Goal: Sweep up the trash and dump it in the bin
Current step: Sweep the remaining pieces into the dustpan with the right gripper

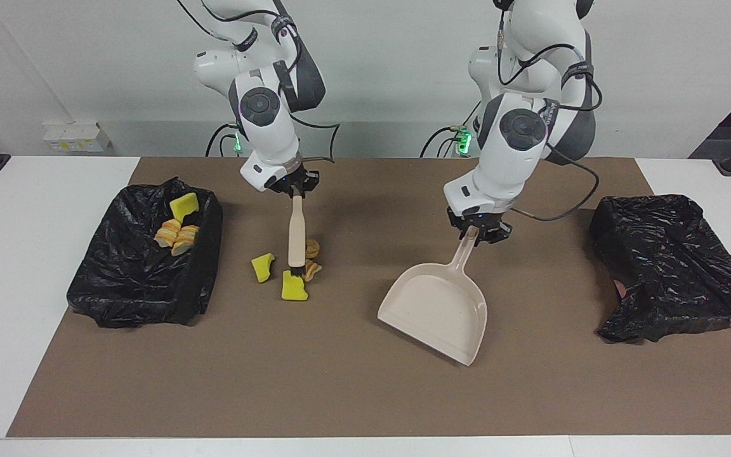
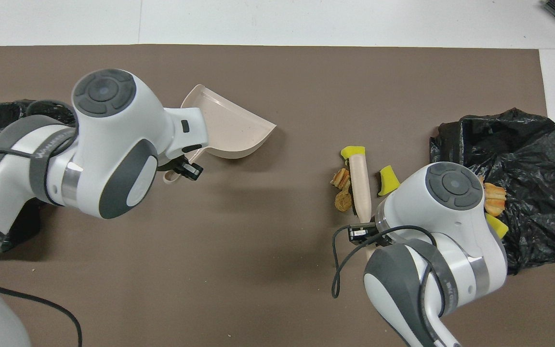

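On the brown felt mat [image 1: 315,393], smooth beige scoop-shaped dustpan [image 1: 436,311], spongy yellow chunks [image 1: 293,286]

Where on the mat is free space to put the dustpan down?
Bare mat lies between the dustpan and the loose trash, and farther from the robots than both. It is crowded around the brush beside the bin.

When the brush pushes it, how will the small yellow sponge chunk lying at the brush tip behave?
The small bright-yellow sponge chunk looks porous and small beside the beige brush, so it is probably light and should slide easily on the flat brown mat. Its blocky, uneven shape suggests it will tumble or skid aside rather than roll. It may squash slightly, not break.
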You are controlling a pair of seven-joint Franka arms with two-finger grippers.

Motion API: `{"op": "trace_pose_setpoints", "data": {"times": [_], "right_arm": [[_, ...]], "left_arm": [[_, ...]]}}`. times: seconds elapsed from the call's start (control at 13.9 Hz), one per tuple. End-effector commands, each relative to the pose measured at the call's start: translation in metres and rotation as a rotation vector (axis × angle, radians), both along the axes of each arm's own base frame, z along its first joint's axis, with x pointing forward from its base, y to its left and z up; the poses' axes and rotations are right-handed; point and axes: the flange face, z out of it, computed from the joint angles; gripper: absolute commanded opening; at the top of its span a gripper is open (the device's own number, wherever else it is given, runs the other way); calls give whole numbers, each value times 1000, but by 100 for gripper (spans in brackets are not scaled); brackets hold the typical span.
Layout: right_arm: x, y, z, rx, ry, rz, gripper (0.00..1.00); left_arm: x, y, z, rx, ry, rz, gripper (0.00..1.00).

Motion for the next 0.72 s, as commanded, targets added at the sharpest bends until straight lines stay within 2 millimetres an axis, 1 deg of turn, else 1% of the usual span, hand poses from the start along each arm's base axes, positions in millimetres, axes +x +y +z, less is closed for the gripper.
{"op": "trace_pose_setpoints", "data": {"times": [0.0, 0.07, 0.14, 0.29, 0.36, 0.43, 0.58, 0.65], "right_arm": [[8, -10, -1, -47, -16, 56, 0], [6, -14, -1, -95, -7, 86, 0], [2, -19, -1, -127, 10, 111, 0], [-2, -27, 0, -197, 26, 138, 0], [2, -34, 0, -250, 8, 162, 0], [10, -49, 0, -289, -19, 163, 0], [31, -79, -7, -288, -78, 134, 0], [37, -81, -20, -308, -80, 151, 0]], "left_arm": [[4, 9, 4, 6, 27, -138, 0], [13, 25, 5, 1, 17, -139, 0], [15, 26, -1, 1, 26, -168, 0], [15, 28, 0, -7, 30, -263, 0], [13, 26, -1, -15, 29, -412, 0], [13, 26, -1, -24, 35, -534, 0], [0, 22, -7, -25, 56, -590, 0], [-5, 16, -10, -28, 57, -627, 0]]}}
